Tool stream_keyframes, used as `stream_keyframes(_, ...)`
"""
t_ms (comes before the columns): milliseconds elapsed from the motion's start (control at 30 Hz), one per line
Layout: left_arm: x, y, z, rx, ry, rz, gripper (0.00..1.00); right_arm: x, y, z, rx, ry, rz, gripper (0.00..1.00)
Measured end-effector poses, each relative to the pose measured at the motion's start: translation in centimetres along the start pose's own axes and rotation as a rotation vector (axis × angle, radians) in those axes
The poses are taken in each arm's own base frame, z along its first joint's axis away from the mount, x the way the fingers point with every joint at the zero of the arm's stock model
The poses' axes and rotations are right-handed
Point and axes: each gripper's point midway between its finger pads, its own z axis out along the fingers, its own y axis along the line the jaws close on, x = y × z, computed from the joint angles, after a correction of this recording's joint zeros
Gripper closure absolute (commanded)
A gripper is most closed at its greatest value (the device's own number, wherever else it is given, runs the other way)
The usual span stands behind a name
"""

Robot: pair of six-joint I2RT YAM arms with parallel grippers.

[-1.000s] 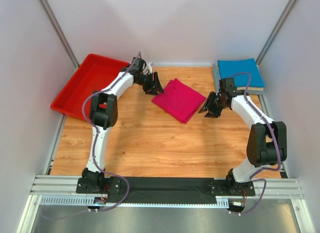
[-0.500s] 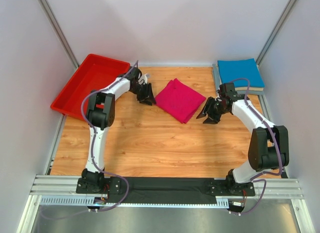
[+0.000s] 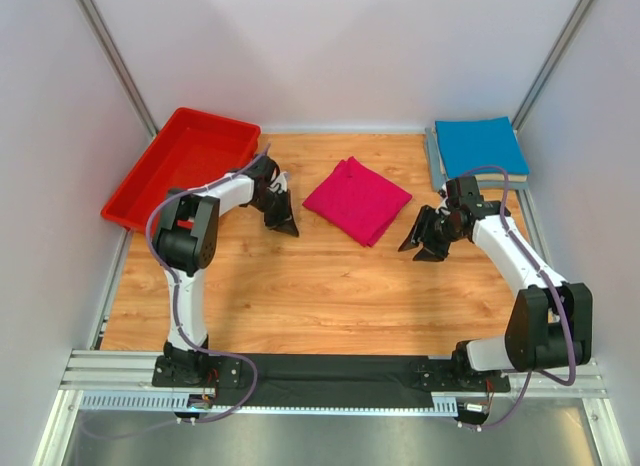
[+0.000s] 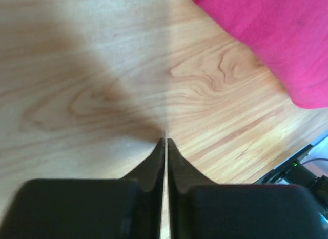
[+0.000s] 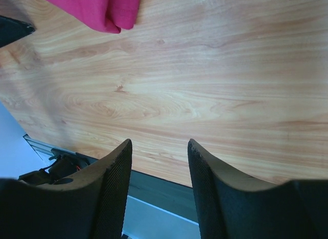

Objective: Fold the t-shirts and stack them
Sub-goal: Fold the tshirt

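Observation:
A folded magenta-pink t-shirt (image 3: 357, 199) lies flat in the middle of the table; its edge shows at the top right of the left wrist view (image 4: 277, 39) and its corner at the top left of the right wrist view (image 5: 97, 8). A folded bright blue t-shirt (image 3: 479, 146) tops a stack at the back right, with a grey edge (image 3: 434, 166) under it. My left gripper (image 3: 287, 226) is shut and empty (image 4: 166, 140), left of the pink shirt. Right of that shirt my right gripper (image 3: 424, 248) hangs open over bare wood (image 5: 159, 144).
A red plastic bin (image 3: 180, 166) stands empty at the back left. White walls close in the table on three sides. The wooden tabletop (image 3: 320, 286) ends at a black strip and metal rail (image 3: 330, 371) by the arm bases.
My left gripper has pulled back from the pink shirt toward the front left and shut. The right gripper has drifted slightly nearer and down, away from the shirt. The pink shirt lies still.

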Motion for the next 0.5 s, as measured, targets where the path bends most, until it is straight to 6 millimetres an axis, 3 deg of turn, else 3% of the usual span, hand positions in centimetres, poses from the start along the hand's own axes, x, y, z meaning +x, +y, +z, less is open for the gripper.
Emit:
stream_keyframes(67,0.1,0.0,-0.3,-0.015,-0.012,0.001,0.79,0.3,-0.2,0.2,0.004,0.005,0.009,0.50)
stream_keyframes(100,-0.4,-0.3,-0.5,-0.017,-0.027,0.013,0.68,0.3,-0.2,0.2,0.004,0.005,0.014,0.50)
stream_keyframes(167,-2.1,-1.2,-1.0,-0.007,-0.065,0.052,0.59,0.2,-0.1,0.2,0.002,0.002,0.020,0.50)
stream_keyframes(333,-9.0,-5.4,-2.2,0.078,-0.201,0.188,0.57,-0.2,0.2,-0.2,0.003,-0.006,0.009,0.50)
stream_keyframes(433,-11.0,-6.2,-1.8,0.102,-0.231,0.227,0.57,0.2,0.0,-0.3,0.017,0.005,0.001,0.50)
stream_keyframes(500,-11.1,-5.5,-0.8,0.095,-0.219,0.227,0.57,0.6,-0.2,-0.3,0.025,0.013,-0.003,0.49)
